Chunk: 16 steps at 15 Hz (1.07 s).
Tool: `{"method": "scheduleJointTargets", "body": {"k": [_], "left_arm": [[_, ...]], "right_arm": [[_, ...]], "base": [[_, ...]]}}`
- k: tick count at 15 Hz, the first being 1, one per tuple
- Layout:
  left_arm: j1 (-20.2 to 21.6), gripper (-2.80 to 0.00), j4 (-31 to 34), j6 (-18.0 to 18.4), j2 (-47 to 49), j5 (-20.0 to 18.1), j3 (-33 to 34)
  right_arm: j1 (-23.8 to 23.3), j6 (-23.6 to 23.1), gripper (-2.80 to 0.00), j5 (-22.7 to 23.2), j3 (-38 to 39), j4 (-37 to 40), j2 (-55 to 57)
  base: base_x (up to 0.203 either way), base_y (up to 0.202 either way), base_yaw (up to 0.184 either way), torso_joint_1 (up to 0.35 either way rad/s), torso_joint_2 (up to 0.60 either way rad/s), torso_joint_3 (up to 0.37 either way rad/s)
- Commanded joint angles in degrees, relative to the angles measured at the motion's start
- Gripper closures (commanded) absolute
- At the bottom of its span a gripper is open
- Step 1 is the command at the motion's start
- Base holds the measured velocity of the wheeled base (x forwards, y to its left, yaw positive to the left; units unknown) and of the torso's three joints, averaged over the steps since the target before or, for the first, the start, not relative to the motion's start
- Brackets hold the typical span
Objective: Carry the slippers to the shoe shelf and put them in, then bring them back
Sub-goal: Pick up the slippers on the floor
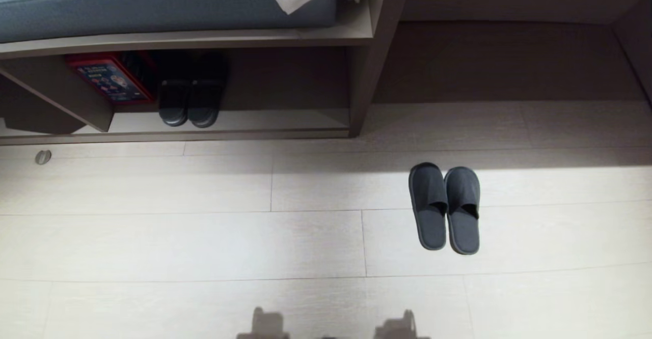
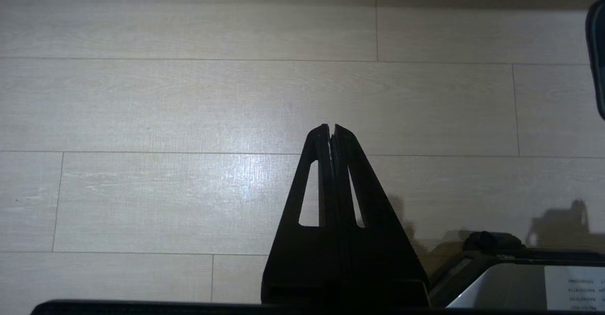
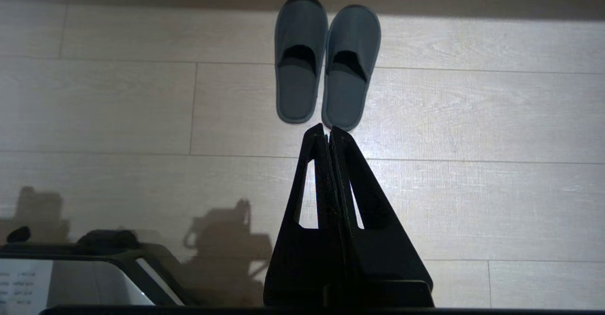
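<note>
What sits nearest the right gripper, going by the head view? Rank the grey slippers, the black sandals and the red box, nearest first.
The right gripper is out of the head view, at its bottom edge.
1. Grey slippers, on the open floor, right.
2. Black sandals, inside the shelf.
3. Red box, left of the sandals.

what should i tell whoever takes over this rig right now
Left hand: shut, empty, over bare floor.
Right hand: shut, empty, pointing at the heels of the slippers, not touching.
Slippers: side by side on the floor, toes toward the wall, in the open to the right of the shoe shelf.
Shoe shelf: already holds a black pair of sandals and a red box; the space to their right looks free.
Done: nothing visible yet.
Left: pick up the slippers, put them in the shelf, then bring them back.
</note>
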Motion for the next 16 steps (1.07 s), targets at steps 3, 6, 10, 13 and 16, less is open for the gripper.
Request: {"method": "scheduleJointTargets", "body": {"k": [3, 6, 10, 13, 16], "left_arm": [[0.0, 0.0, 0.0, -0.1, 0.0, 0.0, 0.0], [0.0, 0.0, -0.1, -0.1, 0.0, 0.0, 0.0], [0.0, 0.0, 0.0, -0.1, 0.0, 0.0, 0.0], [0.0, 0.0, 0.0, 0.0, 0.0, 0.0, 0.0], [0.0, 0.0, 0.0, 0.0, 0.0, 0.0, 0.0]], "right_arm": [[0.0, 0.0, 0.0, 0.0, 0.0, 0.0, 0.0], [0.0, 0.0, 0.0, 0.0, 0.0, 0.0, 0.0], [0.0, 0.0, 0.0, 0.0, 0.0, 0.0, 0.0], [0.0, 0.0, 0.0, 0.0, 0.0, 0.0, 0.0], [0.0, 0.0, 0.0, 0.0, 0.0, 0.0, 0.0]], "base": [[0.0, 0.0, 0.0, 0.003, 0.0, -0.198], [0.0, 0.0, 0.0, 0.004, 0.0, -0.198], [0.0, 0.0, 0.0, 0.001, 0.0, -0.197], [0.0, 0.0, 0.0, 0.002, 0.01, -0.201], [0.0, 0.0, 0.0, 0.001, 0.0, -0.193]]}}
